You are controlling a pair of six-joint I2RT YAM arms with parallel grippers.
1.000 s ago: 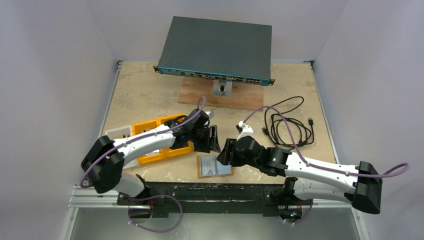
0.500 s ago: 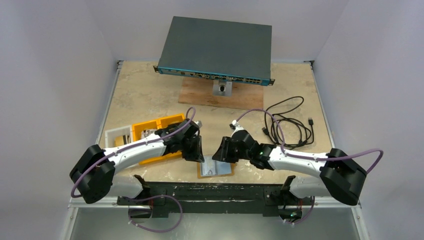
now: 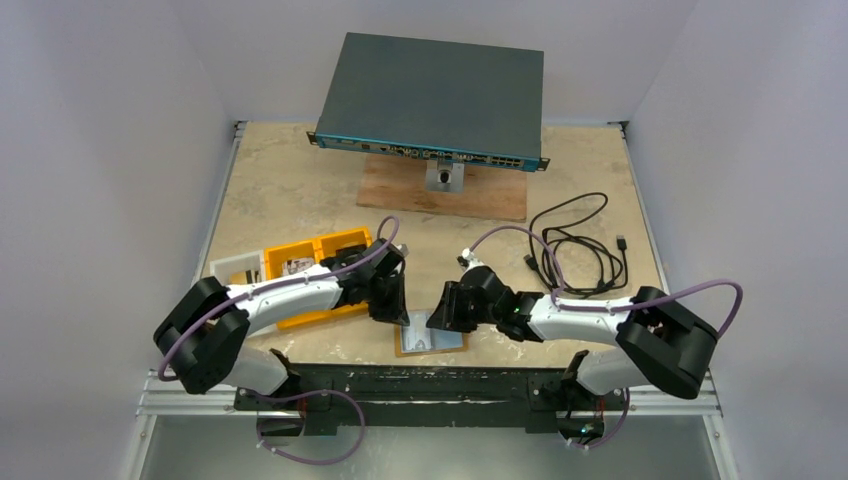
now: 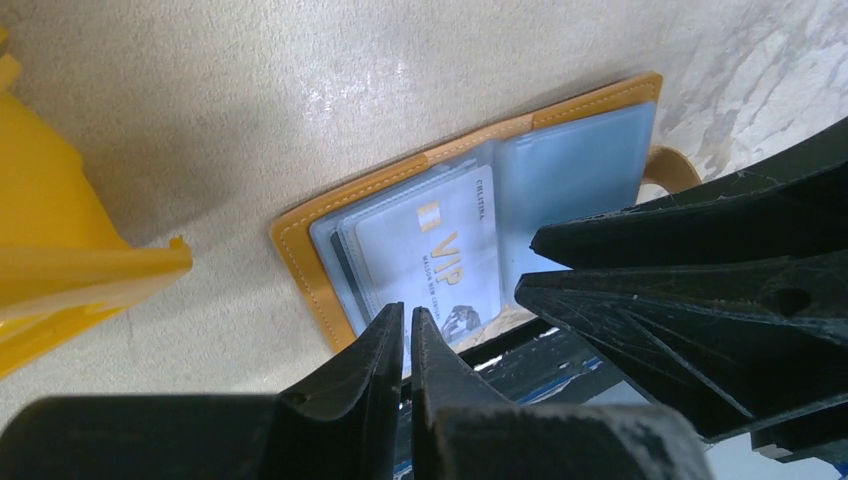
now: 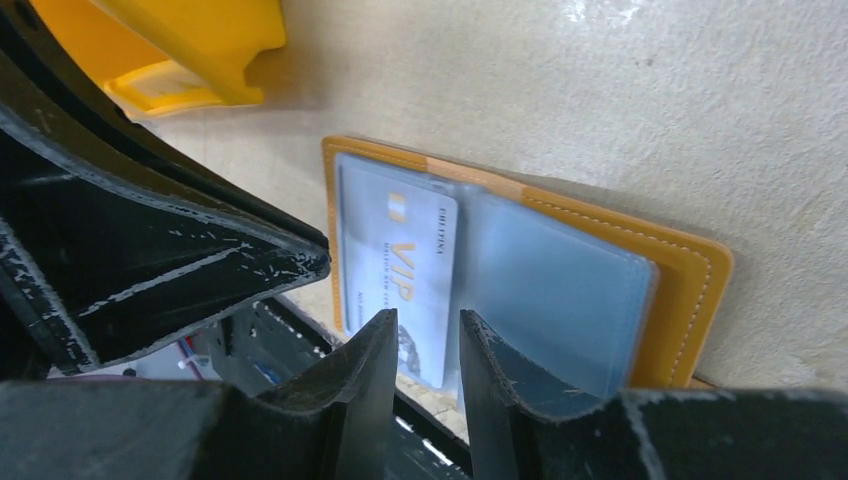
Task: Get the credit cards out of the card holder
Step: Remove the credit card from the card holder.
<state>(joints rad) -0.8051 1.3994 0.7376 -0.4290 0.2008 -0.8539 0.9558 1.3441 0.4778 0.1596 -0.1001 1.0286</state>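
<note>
The tan card holder point(image 3: 432, 340) lies open and flat near the table's front edge, with clear sleeves facing up. A silver credit card point(image 4: 440, 250) printed "VIP" shows in the left sleeve point(image 5: 400, 265); the right sleeve point(image 5: 560, 285) looks empty. My left gripper point(image 3: 396, 312) hangs just over the holder's left end, its jaws shut to a thin slit with nothing between them point(image 4: 407, 312). My right gripper point(image 3: 441, 313) hovers close beside it, over the holder's middle. Its fingers stand a narrow gap apart above the card's lower edge point(image 5: 427, 318), clamping nothing that I can see.
A yellow compartment tray point(image 3: 310, 262) sits left of the holder, close behind the left gripper. A network switch point(image 3: 430, 100) rests on a wooden board point(image 3: 480, 198) at the back. A coiled black cable point(image 3: 575, 250) lies to the right. The black front rail point(image 3: 400, 380) runs just below the holder.
Both grippers came down over the card holder. The left jaws closed; the right jaws narrowed.
</note>
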